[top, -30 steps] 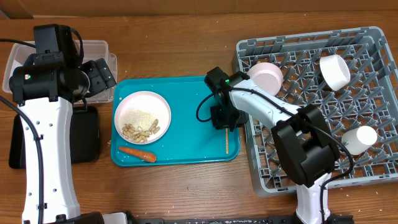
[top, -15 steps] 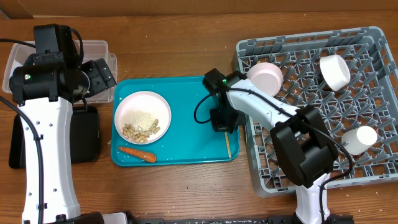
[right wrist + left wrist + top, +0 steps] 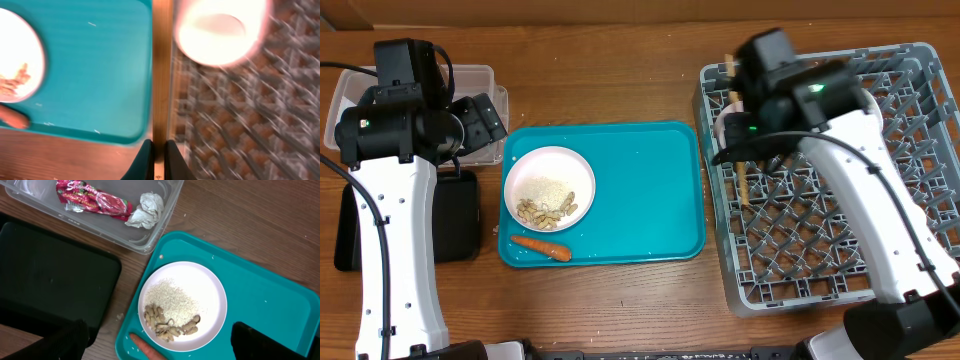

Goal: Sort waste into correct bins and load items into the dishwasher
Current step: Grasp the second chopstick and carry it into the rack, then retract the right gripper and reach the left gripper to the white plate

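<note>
My right gripper [image 3: 159, 147] is shut on the wooden chopsticks [image 3: 161, 75] and holds them over the left edge of the grey dish rack [image 3: 880, 280]; a stick shows below the arm [image 3: 743, 186]. A white bowl [image 3: 215, 30] lies in the rack just ahead. The other bowl and the cup are hidden under my right arm. The white plate [image 3: 551, 188] with rice and brown bits, and the carrot [image 3: 540, 246], lie on the teal tray. My left gripper [image 3: 160, 342] is open and empty above the clear tub's right edge. The red wrapper [image 3: 92, 200] and foil ball [image 3: 147, 210] lie in the clear tub [image 3: 167, 215].
The teal tray [image 3: 640, 200] lies between the bins and the rack. The black tray [image 3: 45, 280] lies just in front of the clear tub, left of the teal tray. Bare wooden table runs along the front and back.
My right gripper has lifted the chopsticks off the teal tray's right side and carried them up and right, over the rack. The left arm has not moved.
</note>
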`<state>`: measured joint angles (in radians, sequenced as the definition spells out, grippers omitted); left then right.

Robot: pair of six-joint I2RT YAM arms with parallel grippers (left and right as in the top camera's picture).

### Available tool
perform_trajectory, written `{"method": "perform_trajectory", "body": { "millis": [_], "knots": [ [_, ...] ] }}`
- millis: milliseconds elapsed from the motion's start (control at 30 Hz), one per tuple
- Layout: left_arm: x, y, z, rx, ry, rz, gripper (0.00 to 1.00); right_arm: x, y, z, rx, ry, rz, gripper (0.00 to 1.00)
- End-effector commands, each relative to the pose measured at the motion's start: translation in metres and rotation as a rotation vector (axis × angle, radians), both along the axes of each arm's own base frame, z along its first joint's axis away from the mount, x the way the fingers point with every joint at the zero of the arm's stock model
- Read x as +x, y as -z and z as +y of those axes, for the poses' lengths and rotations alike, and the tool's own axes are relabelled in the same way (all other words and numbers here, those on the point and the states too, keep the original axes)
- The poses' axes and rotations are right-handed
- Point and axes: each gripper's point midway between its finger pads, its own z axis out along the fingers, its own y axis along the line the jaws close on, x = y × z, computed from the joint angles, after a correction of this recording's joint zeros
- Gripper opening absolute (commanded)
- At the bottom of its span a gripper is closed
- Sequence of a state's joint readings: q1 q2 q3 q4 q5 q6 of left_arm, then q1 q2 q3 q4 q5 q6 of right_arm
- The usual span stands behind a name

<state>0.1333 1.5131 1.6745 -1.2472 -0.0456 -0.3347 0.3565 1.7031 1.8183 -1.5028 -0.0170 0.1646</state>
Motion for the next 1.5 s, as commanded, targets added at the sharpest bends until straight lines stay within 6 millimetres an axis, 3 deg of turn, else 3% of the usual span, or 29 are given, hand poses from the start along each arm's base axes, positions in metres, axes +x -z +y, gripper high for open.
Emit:
{"method": "perform_trajectory", "body": {
  "millis": [0, 100, 200, 333, 367, 400, 433, 467, 567, 700, 767, 867, 967, 1000, 1033, 1200, 1467],
  "knots": [
    [0.001, 0.0, 0.003, 0.004, -0.009, 0.0, 0.93, -0.012, 0.043, -0.019, -0.073, -0.023, 0.141, 0.04],
    [0.001, 0.001, 0.003, 0.004, -0.009, 0.001, 0.93, -0.031, 0.074, -0.022, -0.078, -0.024, 0.243, 0.04],
    [0.001, 0.001, 0.003, 0.004, -0.009, 0.001, 0.93, -0.049, 0.105, -0.013, -0.041, -0.043, 0.316, 0.04],
    [0.001, 0.0, 0.003, 0.004, -0.009, 0.0, 0.93, -0.061, 0.129, -0.014, -0.053, -0.048, 0.353, 0.06],
    [0.001, 0.0, 0.003, 0.004, -0.009, 0.0, 0.93, -0.062, 0.132, -0.015, -0.054, -0.048, 0.356, 0.1],
    [0.001, 0.0, 0.003, 0.004, -0.009, 0.0, 0.93, -0.062, 0.133, -0.015, -0.054, -0.048, 0.357, 0.25],
    [0.001, 0.0, 0.003, 0.004, -0.009, 0.0, 0.93, -0.062, 0.133, -0.016, -0.054, -0.045, 0.355, 0.33],
    [0.001, 0.0, 0.003, 0.004, -0.009, 0.0, 0.93, -0.06, 0.132, -0.016, -0.054, -0.045, 0.35, 0.35],
    [0.001, 0.001, 0.003, 0.004, -0.009, 0.001, 0.93, -0.052, 0.117, -0.014, -0.044, -0.04, 0.307, 0.41],
    [0.001, 0.001, 0.002, 0.003, -0.009, 0.001, 0.93, -0.028, 0.065, -0.026, -0.074, 0.054, 0.146, 0.42],
    [0.002, 0.001, 0.0, -0.008, -0.002, -0.001, 0.93, -0.013, 0.035, -0.037, -0.078, 0.117, 0.041, 0.42],
    [0.005, 0.0, -0.007, -0.043, 0.019, -0.016, 0.93, 0.007, -0.012, -0.065, -0.055, 0.257, -0.129, 0.51],
    [0.009, -0.002, -0.019, -0.069, 0.054, -0.03, 0.93, 0.018, -0.032, -0.094, -0.026, 0.35, -0.215, 0.61],
    [0.01, -0.001, -0.025, -0.069, 0.07, -0.032, 0.93, 0.02, -0.034, -0.104, -0.018, 0.379, -0.223, 0.62],
    [0.013, 0.002, -0.044, -0.069, 0.124, -0.029, 0.93, 0.023, -0.033, -0.127, 0.019, 0.45, -0.214, 0.64],
    [0.018, 0.025, -0.099, -0.073, 0.272, 0.031, 0.93, 0.028, -0.035, -0.16, 0.061, 0.505, -0.232, 0.69],
    [0.019, 0.103, -0.175, -0.063, 0.435, 0.259, 0.9, 0.03, -0.031, -0.177, 0.107, 0.554, -0.22, 0.73]
  ]
}}
